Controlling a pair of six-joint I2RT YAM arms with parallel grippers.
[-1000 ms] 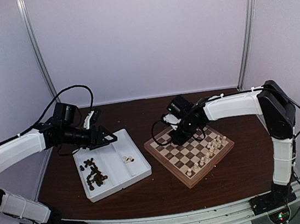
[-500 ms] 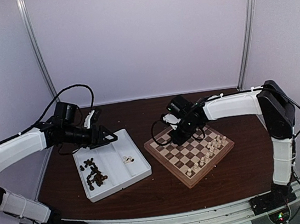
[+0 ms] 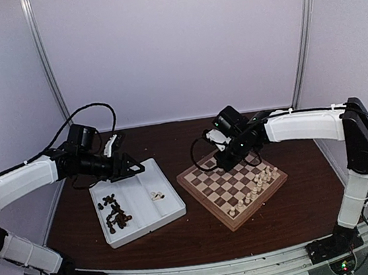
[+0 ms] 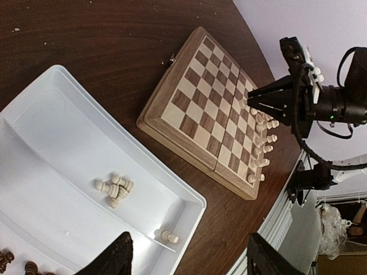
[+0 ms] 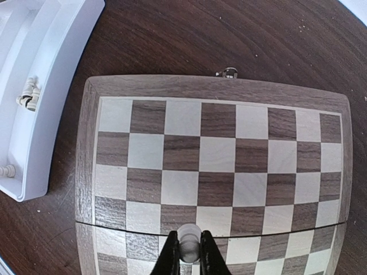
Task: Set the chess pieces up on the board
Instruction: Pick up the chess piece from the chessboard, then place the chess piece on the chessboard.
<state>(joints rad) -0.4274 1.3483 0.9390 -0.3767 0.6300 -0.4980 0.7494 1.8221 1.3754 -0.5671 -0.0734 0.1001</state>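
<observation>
Right gripper (image 5: 186, 255): jaws closed on one cream piece (image 5: 188, 236), pinched from both sides and upright. In the right wrist view it lines up over the centre seam of the board (image 5: 218, 154), nearer the edge that faces the tray (image 5: 57, 57). Can't tell whether its base touches the squares. From the top view this claw hangs over the board's far-left part.

Board: on the desk (image 3: 170, 136), right of centre, turned so one corner points at the desk's near edge. A small metal latch (image 5: 228, 72) sits mid-way on its far-left edge. A line of cream pieces (image 3: 258, 182) stands along the board edge farthest from the tray. The rest of the squares in view are bare.

Left gripper (image 4: 192, 260): jaws spread wide, nothing between the fingers, hovering above the tray's far edge.

Tray: white, three compartments, on the desk left of centre, just beside the board but not touching it.
- Left compartment: heap of dark pieces (image 3: 116, 213), mostly tumbled.
- Right compartment: small cluster of cream pieces (image 4: 114, 189) lying on their sides.
- One lone cream piece (image 4: 169, 236) lies apart from the cluster, close to the tray wall nearest the desk's near edge.
</observation>
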